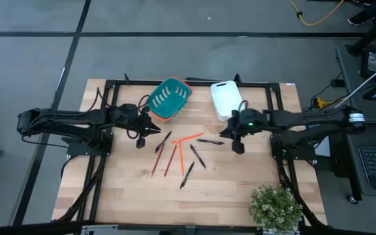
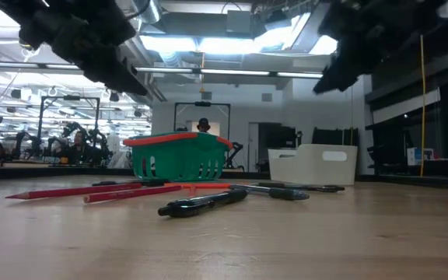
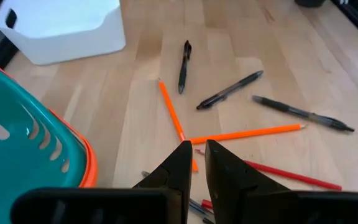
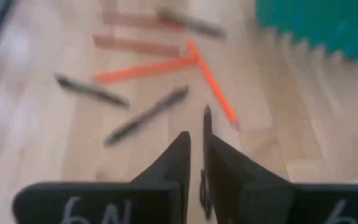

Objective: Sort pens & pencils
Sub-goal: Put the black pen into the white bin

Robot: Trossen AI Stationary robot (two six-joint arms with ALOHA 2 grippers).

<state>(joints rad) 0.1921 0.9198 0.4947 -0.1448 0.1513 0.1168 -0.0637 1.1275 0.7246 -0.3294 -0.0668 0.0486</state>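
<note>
Pens [image 1: 198, 156] and pencils [image 1: 173, 158] scattered mid-worktop [image 1: 240, 189]. Left gripper [image 1: 154, 128] at nine o'clock of them, right gripper [image 1: 230, 138] at three; both nearly closed, holding nothing.

Black pens [image 1: 197, 156] and orange-red pencils [image 1: 171, 160] flat, fanned out mid-table, loosely intermixed.

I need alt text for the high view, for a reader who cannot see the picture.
Black pens and orange and red pencils lie scattered at the middle of a wooden table, seen from above. The left gripper and right gripper flank them, both shut and empty. Behind stand a teal basket and a white bin.
</note>
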